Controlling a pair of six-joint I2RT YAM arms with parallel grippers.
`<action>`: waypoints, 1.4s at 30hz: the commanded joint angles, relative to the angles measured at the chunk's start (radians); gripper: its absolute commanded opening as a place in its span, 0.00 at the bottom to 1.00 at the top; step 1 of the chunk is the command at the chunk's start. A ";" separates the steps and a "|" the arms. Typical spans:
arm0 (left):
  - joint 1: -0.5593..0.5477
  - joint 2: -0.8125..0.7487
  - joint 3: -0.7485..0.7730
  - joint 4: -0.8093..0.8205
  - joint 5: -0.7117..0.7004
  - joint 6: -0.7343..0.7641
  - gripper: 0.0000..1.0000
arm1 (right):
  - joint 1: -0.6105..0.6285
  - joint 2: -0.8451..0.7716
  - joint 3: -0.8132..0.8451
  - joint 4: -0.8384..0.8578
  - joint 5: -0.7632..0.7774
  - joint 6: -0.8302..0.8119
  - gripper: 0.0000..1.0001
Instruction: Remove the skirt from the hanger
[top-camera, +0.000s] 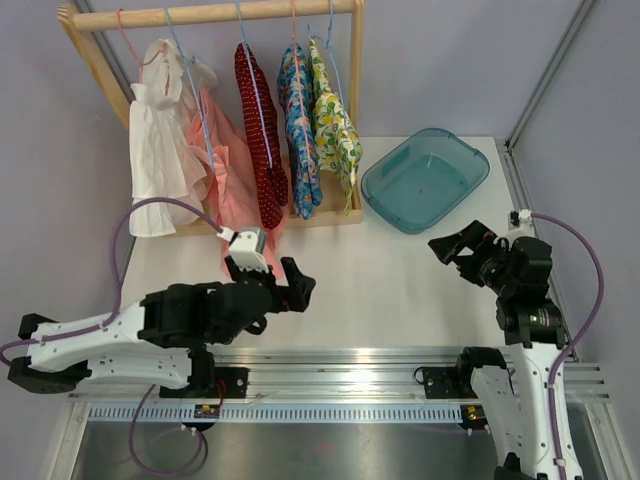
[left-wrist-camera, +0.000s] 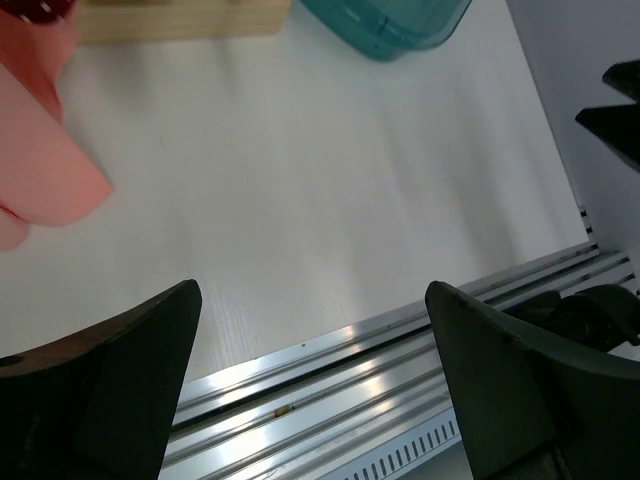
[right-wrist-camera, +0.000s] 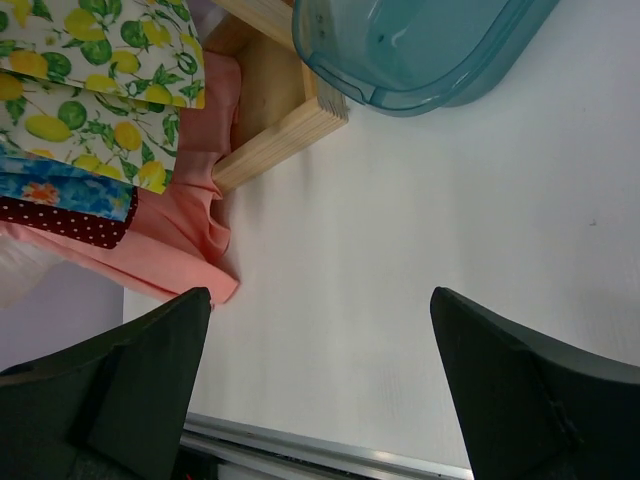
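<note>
Several garments hang on hangers from a wooden rail (top-camera: 215, 14) at the back left. The salmon-pink one (top-camera: 222, 160), which looks like the skirt, hangs on a blue hanger (top-camera: 190, 75), and its hem reaches the table. That hem shows at the left in the left wrist view (left-wrist-camera: 50, 150) and in the right wrist view (right-wrist-camera: 180, 240). My left gripper (top-camera: 270, 275) (left-wrist-camera: 312, 290) is open and empty, just in front of the hem. Near the right edge, my right gripper (top-camera: 455, 240) (right-wrist-camera: 320, 295) is also open and empty.
A white blouse (top-camera: 155, 140), a red dotted garment (top-camera: 262, 130), a blue floral one (top-camera: 300, 120) and a lemon-print one (top-camera: 335, 120) share the rail. A teal tub (top-camera: 425, 178) sits at the back right. The rack's wooden base (right-wrist-camera: 280, 130) lies beside it.
</note>
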 joint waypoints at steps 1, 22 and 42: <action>-0.005 0.001 0.125 -0.125 -0.141 0.055 0.99 | 0.005 -0.047 0.106 -0.112 0.101 0.025 0.99; 0.009 -0.004 0.564 0.215 -0.565 0.979 0.99 | 0.005 0.332 0.493 0.269 -0.227 0.126 0.99; 1.238 0.700 1.339 0.022 0.328 0.905 0.97 | 0.005 0.410 0.277 0.432 -0.246 0.039 0.99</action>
